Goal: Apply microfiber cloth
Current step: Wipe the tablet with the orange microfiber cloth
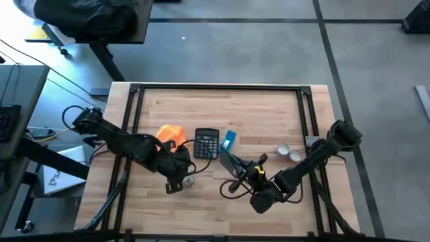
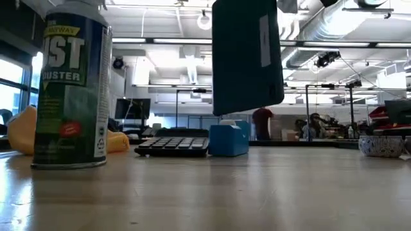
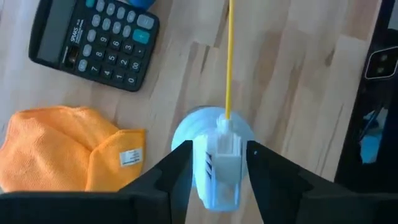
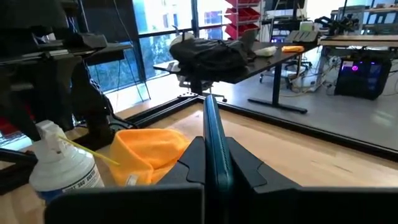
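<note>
Cloth place: microfiber cloth (image 1: 170, 133) heaped on the counter (image 1: 269, 107), just beside the black calculator (image 1: 206, 143), near the left arm.
Cloth feel: likely light, soft, limp, non-slip; bound to sag when lifted.
Best hold: raised fold at the heap's top, pinched from above.
Left gripper (image 3: 217, 163): jaws open and empty, just above the duster can (image 3: 214, 140).
Right gripper (image 4: 211, 163): jaws closed on a thin dark panel (image 4: 209, 134), raised off the counter.

bright daylight | window glare in low view | soft shadows
</note>
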Motion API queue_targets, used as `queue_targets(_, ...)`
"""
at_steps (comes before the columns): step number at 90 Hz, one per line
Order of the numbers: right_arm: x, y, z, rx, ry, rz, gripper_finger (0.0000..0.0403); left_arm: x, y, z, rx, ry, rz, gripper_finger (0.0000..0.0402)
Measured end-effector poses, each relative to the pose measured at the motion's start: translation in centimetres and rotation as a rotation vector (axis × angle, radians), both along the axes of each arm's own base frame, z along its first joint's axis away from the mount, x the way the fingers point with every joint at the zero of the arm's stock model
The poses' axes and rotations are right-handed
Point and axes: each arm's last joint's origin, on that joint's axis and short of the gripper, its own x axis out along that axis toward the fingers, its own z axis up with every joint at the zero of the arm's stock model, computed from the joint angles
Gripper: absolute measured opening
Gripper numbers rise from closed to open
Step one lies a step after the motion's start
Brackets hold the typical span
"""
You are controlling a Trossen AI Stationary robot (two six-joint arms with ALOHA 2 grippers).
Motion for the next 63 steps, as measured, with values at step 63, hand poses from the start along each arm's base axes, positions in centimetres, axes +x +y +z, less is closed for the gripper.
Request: queue_targets(63, 0.52, -0.54, 0.35, -0.032, 0.02, -0.016, 0.0, 0.24, -0.1, 0.87, 0.055, -0.064, -0.059, 0.0129)
